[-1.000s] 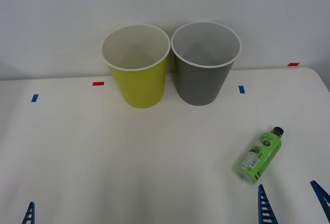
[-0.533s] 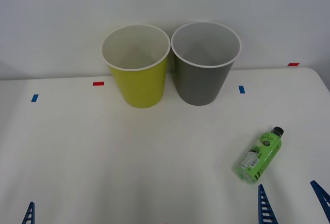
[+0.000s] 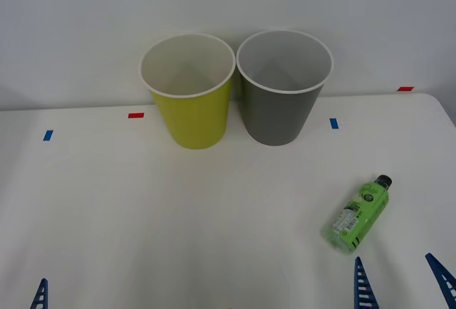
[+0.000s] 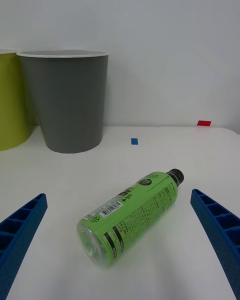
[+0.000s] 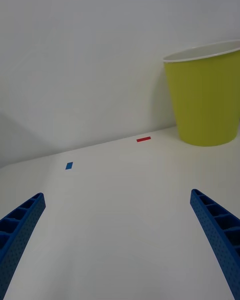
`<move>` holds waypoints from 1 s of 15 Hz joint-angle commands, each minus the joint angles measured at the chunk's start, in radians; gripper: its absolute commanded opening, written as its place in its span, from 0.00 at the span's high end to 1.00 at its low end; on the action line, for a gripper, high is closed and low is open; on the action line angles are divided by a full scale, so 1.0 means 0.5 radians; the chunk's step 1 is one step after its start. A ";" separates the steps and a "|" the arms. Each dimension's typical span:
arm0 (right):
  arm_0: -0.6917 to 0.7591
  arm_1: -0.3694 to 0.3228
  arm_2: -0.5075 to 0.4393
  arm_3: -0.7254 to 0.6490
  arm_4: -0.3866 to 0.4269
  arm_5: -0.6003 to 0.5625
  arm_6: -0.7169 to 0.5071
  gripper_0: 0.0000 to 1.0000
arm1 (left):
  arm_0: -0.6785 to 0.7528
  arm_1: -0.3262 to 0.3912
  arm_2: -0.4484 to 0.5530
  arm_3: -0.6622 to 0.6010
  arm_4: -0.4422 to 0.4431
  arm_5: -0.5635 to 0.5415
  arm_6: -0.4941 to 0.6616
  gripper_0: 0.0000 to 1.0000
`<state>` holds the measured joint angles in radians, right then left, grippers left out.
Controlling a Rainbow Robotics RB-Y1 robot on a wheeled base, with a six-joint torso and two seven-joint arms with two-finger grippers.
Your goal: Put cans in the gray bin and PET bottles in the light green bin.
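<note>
PET bottle [image 4: 132, 216] lying ahead of open right gripper [image 4: 120, 260] fingers.

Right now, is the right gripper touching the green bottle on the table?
Apart. The right wrist view shows the right gripper open, white table visible between each blue finger and the lying PET bottle.

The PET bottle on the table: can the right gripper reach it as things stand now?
Probably yes. The PET bottle lies on its side on the table, just ahead of the open right gripper, with nothing between them. The bins stand far behind it.
</note>
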<state>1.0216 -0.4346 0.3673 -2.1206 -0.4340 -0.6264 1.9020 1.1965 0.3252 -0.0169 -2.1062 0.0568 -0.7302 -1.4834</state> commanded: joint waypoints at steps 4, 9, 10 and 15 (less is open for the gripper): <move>-0.034 0.087 0.032 -0.033 -0.074 0.029 -0.021 0.00 | 0.000 0.000 0.000 0.000 0.000 0.000 0.000 0.00; -0.031 0.081 -0.063 -0.241 -0.307 0.311 0.009 0.00 | 0.000 0.000 0.000 0.000 0.000 0.000 0.000 0.00; -0.040 0.087 -0.124 -0.299 -0.332 0.428 0.019 0.00 | 0.000 0.000 0.000 0.000 0.000 0.000 0.000 0.00; -0.126 0.200 -0.446 -0.459 -0.356 0.974 0.031 0.00 | 0.000 0.000 0.000 0.000 0.000 0.000 0.000 0.00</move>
<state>0.9809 -0.3592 0.1805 -2.3349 -0.6047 -0.1920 1.9178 1.1965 0.3252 -0.0169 -2.1062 0.0569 -0.7302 -1.4834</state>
